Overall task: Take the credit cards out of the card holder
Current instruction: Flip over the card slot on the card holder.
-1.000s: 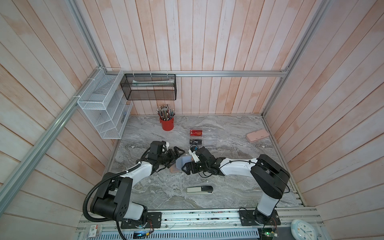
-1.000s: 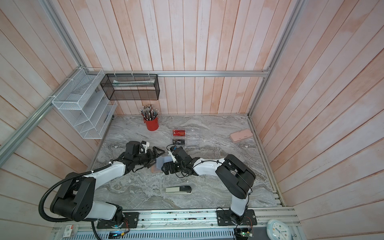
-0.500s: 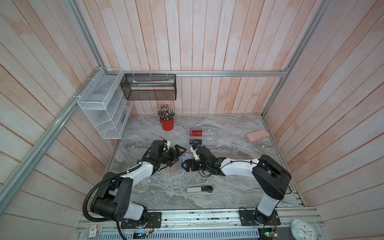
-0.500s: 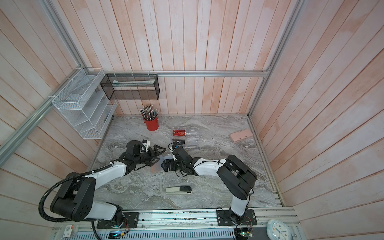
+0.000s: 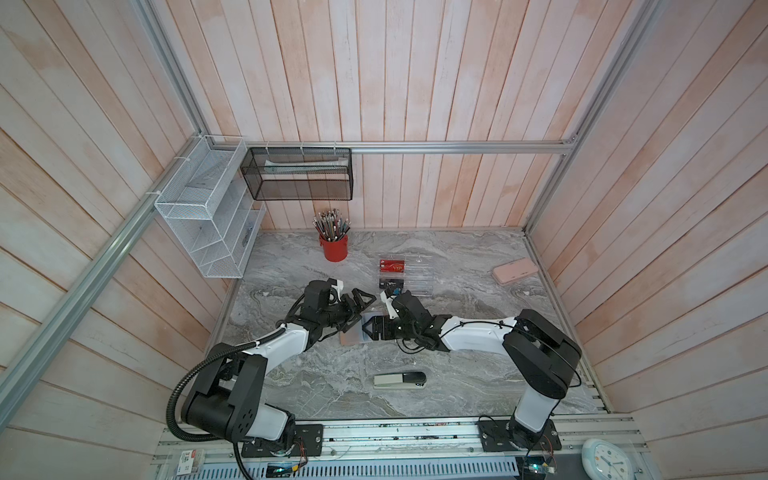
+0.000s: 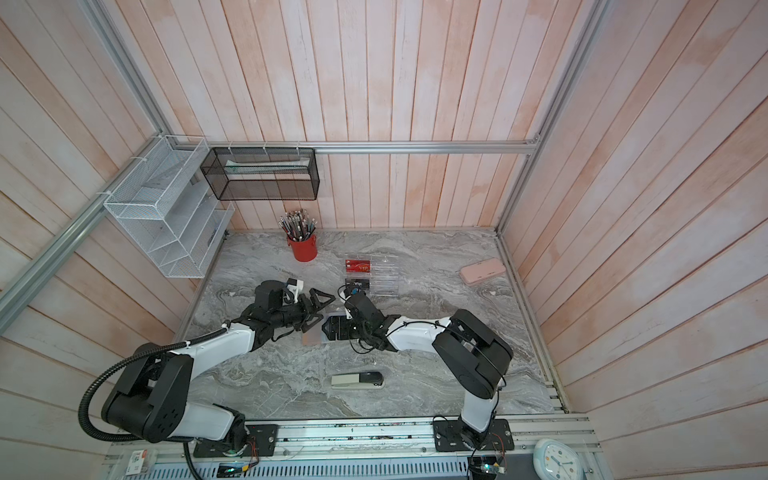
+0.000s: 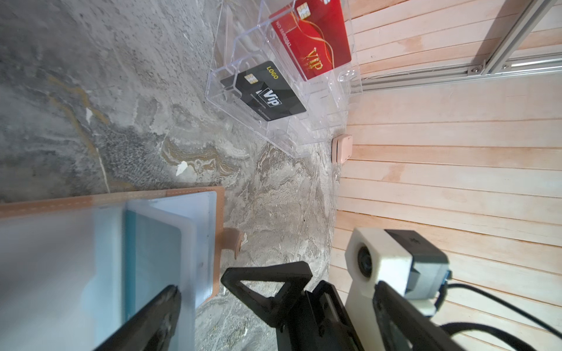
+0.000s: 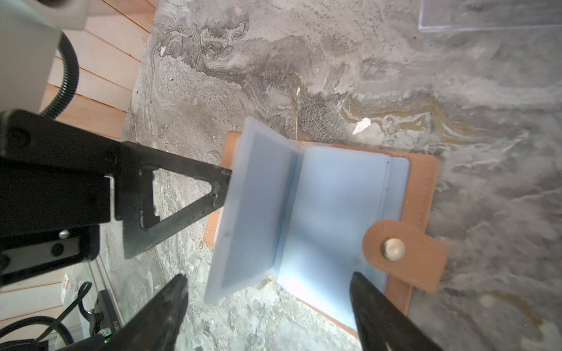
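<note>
Grey marbled tabletop [image 5: 478,386], walled in pale pink planks [image 5: 415,83], carries the card holder [image 5: 352,336], which lies open at its middle, tan cover down, snap tab [image 8: 404,252] undone. One bluish sleeve page [image 8: 252,206] stands tilted up from the spine, and the teal card [image 7: 152,258] shows through a sleeve. The left gripper [image 5: 361,309] is spread wide and holds nothing; one finger [image 8: 182,188] rests its tip against the raised page's back. The right gripper [image 8: 267,278] faces the card holder from the opposite side, jaws well apart just off the sleeves' edge, gripping nothing. Beyond the card holder, toward the back wall, a clear acrylic rack [image 5: 417,276] holds the red card [image 5: 392,266] and the black card [image 5: 391,284]. A stapler [image 5: 399,380] lies on the card holder's other side, toward the arm bases. A red pencil cup [image 5: 333,249] stands further back than the rack, and a pink case [image 5: 514,270] lies well apart from the card holder, by the side wall.
</note>
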